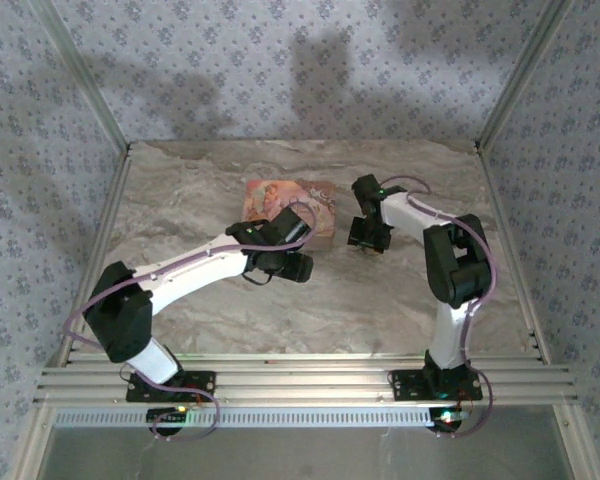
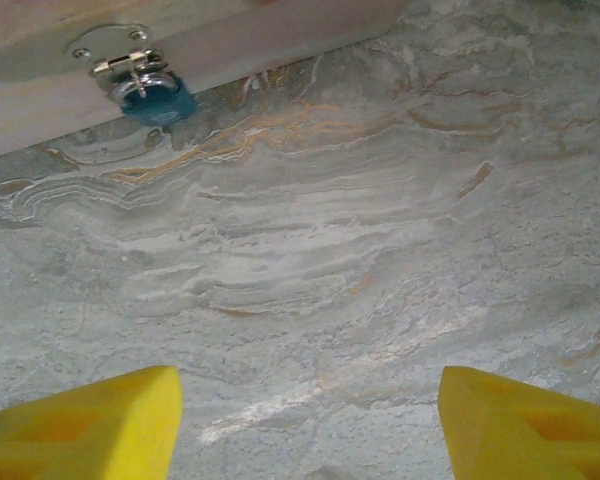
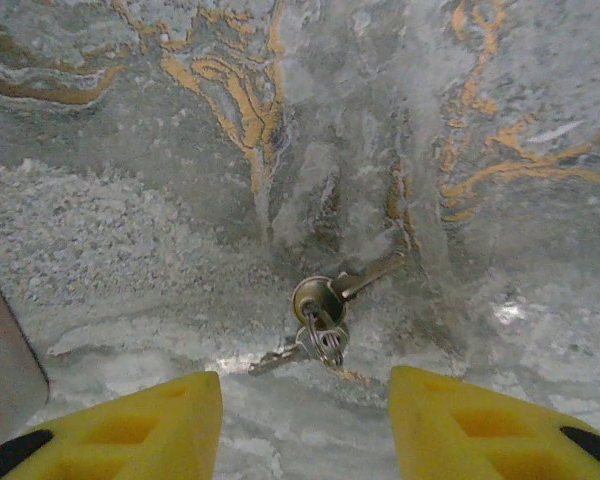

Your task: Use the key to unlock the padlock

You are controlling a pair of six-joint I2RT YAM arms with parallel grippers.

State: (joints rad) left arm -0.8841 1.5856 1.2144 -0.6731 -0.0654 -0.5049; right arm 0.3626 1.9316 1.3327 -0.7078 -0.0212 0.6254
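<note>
Marble-veined counter (image 1: 330, 310) carries one container that we can count, a pink floral box (image 1: 280, 197) lying flat near the middle, its lid down, so we cannot tell what is inside. From the left wrist we see one padlock (image 2: 158, 100), small and blue-teal, hanging from a silvery hasp (image 2: 120, 60) on the box's side wall, its body dropping to the foot of the box, close to the counter. The left end effector (image 2: 310, 430) sits well above the counter, near the box and facing that wall, its two yellow fingers (image 2: 90, 425) spread wide with bare counter between them and the padlock well ahead. To the right of the box, the right end effector (image 3: 305, 430) points down at the counter, its fingers also standing apart and pinching nothing. Just beyond its fingertips lie two keys (image 3: 325, 315), small and metal, joined on one ring (image 3: 325, 340): one points up and to the right, the other down and to the left, both flat on the counter and apart from the padlock. We count one box, one padlock, two keys, one ring and two end effectors.
</note>
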